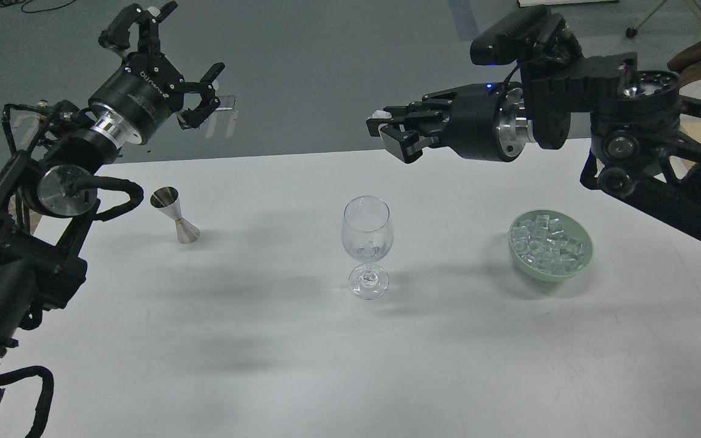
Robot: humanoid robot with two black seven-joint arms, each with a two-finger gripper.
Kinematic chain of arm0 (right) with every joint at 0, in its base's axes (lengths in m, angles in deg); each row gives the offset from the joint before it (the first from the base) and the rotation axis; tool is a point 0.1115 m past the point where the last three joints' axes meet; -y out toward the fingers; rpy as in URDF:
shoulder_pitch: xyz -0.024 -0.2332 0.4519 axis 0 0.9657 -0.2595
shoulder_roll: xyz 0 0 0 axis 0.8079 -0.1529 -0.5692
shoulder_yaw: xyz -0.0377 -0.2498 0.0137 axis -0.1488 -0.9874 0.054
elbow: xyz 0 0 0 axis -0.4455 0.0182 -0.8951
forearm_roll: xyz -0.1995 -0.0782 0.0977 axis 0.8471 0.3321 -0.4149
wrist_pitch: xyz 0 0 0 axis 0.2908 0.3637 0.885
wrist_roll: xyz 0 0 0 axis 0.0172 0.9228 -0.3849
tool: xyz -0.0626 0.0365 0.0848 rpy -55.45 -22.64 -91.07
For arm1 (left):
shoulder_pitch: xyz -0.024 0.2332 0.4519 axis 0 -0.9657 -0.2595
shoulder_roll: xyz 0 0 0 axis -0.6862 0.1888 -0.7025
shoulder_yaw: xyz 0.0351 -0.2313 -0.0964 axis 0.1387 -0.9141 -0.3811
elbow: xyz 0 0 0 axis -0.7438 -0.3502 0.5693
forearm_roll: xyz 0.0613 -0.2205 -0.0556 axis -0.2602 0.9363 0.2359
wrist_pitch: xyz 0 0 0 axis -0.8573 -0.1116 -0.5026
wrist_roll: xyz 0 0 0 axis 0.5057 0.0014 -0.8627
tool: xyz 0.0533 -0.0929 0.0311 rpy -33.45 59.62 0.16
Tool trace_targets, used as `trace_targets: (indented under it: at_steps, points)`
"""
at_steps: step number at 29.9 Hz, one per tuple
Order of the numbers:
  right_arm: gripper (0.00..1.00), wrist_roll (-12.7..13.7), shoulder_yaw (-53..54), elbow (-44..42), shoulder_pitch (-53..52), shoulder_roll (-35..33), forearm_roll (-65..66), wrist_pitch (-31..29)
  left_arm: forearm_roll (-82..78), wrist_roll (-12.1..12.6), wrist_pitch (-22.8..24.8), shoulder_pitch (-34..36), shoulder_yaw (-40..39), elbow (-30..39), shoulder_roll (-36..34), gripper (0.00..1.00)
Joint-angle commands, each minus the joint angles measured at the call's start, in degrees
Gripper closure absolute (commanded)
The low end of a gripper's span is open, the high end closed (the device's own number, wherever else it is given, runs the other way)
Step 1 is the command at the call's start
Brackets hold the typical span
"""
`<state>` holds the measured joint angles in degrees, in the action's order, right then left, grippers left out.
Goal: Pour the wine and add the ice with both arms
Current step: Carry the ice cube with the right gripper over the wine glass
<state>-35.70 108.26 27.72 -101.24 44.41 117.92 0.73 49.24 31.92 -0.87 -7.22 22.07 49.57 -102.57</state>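
**Both grippers raised above the worktop; wine glass, jigger and ice bowl not held.**
The stemmed wine glass (pixel 367 246) stands upright mid-worktop (pixel 265 365); a steel jigger (pixel 174 215), presumably holding the wine, stands well to its left, and a green bowl (pixel 575 267) heaped with ice (pixel 549 244) well to its right. The left gripper (pixel 171 73) hangs above the jigger, fingers spread and empty; the right gripper (pixel 394 132) hovers above the glass, fingers apparently drawn near together, holding a small ice cube. Likely risks: the narrow-waisted jigger tipping when pinched, the top-heavy glass being knocked, slick cubes slipping free. Lettering on the left wrist reads "ROBOTIQ", inverted.
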Motion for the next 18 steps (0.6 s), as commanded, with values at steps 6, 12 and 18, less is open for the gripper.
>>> trace_targets:
  at_steps: [6, 12, 18]
  points:
    - [1.00, 0.00, -1.30, 1.96, 0.09, 0.02, 0.00, 0.01, 0.02, 0.00, 0.00, 0.02, 0.00, -0.04, -0.09, 0.02]
    - [1.00, 0.00, -1.39, 3.10, 0.00, -0.15, 0.00, 0.01, 0.11, 0.00, 0.00, 0.37, 0.00, -0.04, -0.26, 0.02]
    - [1.00, 0.00, -2.88, 3.63, 0.53, -0.51, 0.00, 0.01, 0.11, 0.00, 0.09, 0.37, 0.18, -0.13, -0.35, 0.02]
